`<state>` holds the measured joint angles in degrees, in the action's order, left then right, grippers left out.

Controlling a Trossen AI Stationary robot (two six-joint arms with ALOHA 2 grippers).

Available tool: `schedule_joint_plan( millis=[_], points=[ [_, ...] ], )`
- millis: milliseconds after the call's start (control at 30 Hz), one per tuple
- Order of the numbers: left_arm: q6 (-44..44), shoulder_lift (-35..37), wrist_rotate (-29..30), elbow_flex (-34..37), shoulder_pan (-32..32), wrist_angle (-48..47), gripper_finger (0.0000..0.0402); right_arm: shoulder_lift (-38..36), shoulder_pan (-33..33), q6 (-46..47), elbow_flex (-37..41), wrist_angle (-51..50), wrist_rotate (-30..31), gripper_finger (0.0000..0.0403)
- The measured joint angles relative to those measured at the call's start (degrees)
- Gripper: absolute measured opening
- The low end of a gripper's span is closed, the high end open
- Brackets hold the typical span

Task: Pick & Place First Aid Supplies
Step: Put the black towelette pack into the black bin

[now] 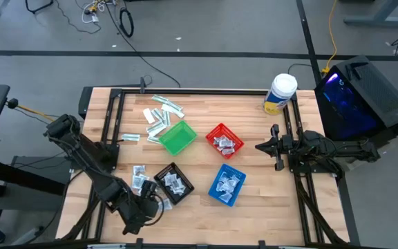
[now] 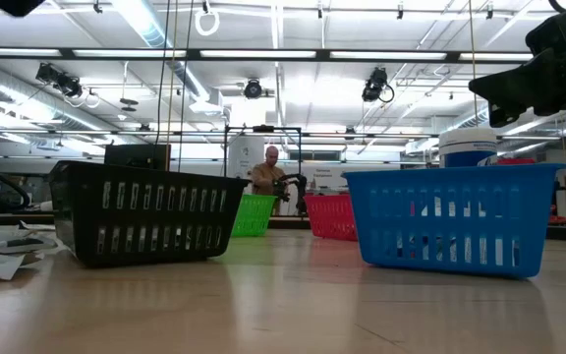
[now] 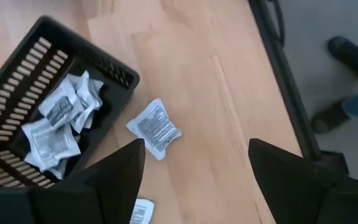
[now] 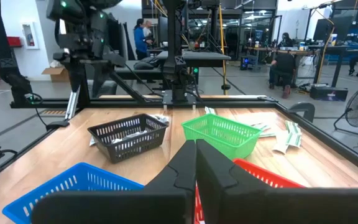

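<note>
My left gripper [image 3: 194, 171] hangs with its jaws wide open and empty above the near edge of the table [image 1: 254, 200], just beside the black basket [image 1: 173, 184]; under it one squarish white sachet [image 3: 155, 128] lies flat on the wood, near the basket's corner but apart from it; more sachets [image 3: 58, 121] lie inside that basket; long narrow strips [image 1: 163, 111] rest beside the green basket [image 1: 177, 137]; my right gripper [image 4: 196, 163] waits closed at the table's right side, holding nothing.
</note>
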<state>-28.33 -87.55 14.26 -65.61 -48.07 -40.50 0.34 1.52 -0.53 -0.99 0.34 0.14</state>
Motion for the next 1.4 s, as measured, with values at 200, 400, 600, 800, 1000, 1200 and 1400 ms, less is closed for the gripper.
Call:
schedule_joint_plan(
  millis=[200,400,600,800,1000,1200,1400],
  points=[
    [-6.94,0.02,7.89,6.12,-4.88,6.10,0.0293,0.00,0.02,0.02,0.02,0.00,0.02,0.0013],
    [-16.75,0.02,15.95,12.28,-7.95,12.64,0.0293,0.00,0.00,0.02,0.02,-0.02,0.02,0.0013],
    [-22.62,0.01,20.82,16.76,-9.67,16.69,0.0293,0.00,0.02,0.02,0.00,0.00,0.02,0.0013],
    [-26.79,-1.43,25.12,18.17,-10.75,18.53,0.0293,0.00,0.02,0.01,0.01,-0.01,0.02,0.0013],
    [-28.16,-4.76,27.02,18.14,-11.71,22.71,0.0293,0.00,0.00,0.02,0.00,-0.02,0.00,0.0013],
    [-33.64,-8.96,31.41,18.14,-13.67,24.03,0.0293,0.00,0.01,0.01,0.01,0.00,0.02,0.0013],
    [-38.23,-13.17,33.91,18.14,-14.60,27.04,0.0293,0.00,0.02,0.00,0.00,0.00,0.02,0.0013]
  ],
)
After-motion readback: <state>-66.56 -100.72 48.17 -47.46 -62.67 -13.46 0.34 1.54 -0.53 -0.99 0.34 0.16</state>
